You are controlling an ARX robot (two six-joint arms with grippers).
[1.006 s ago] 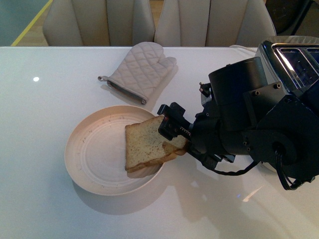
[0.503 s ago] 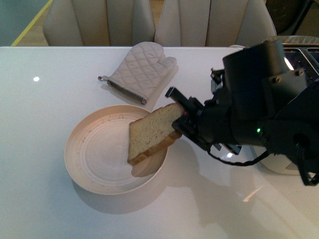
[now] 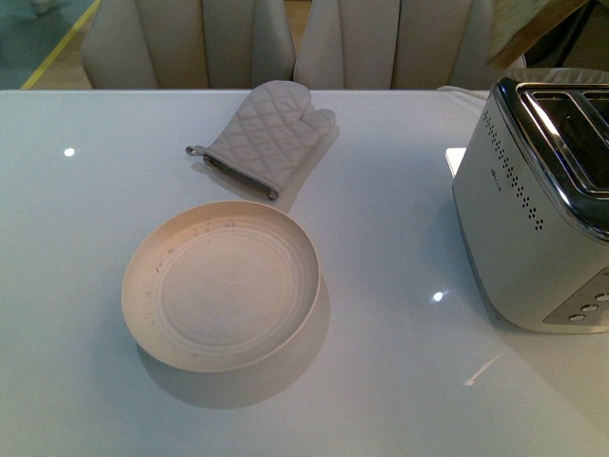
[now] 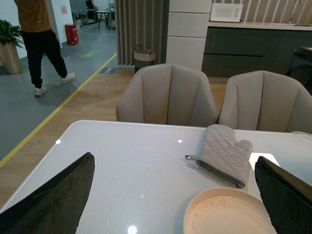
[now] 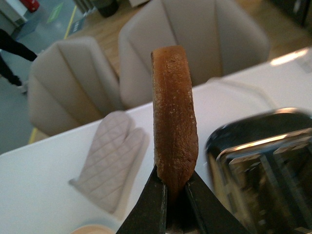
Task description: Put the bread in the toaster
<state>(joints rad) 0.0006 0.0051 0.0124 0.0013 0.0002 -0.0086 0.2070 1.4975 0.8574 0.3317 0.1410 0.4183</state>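
The bread (image 5: 174, 122) stands edge-on, brown crust showing, with my right gripper (image 5: 175, 195) shut on its lower end. It hangs high over the table, beside and above the toaster (image 5: 263, 161). In the front view only a corner of the bread (image 3: 523, 21) shows at the top right, above the silver-white toaster (image 3: 533, 209) with its chrome slots. Neither arm shows in that view. My left gripper (image 4: 170, 204) is open, its dark fingers (image 4: 53, 195) spread wide with nothing between them, above the table near the plate (image 4: 219, 214).
An empty cream plate (image 3: 133, 286) sits in the middle of the white table. A quilted grey oven mitt (image 3: 269, 136) lies behind it. Beige chairs (image 3: 200, 43) line the far edge. A person (image 4: 41, 39) walks in the room beyond.
My right arm has lifted the bread off the plate and carried it up and to the right, out of most of the front view. The plate is now empty and the toaster uncovered.
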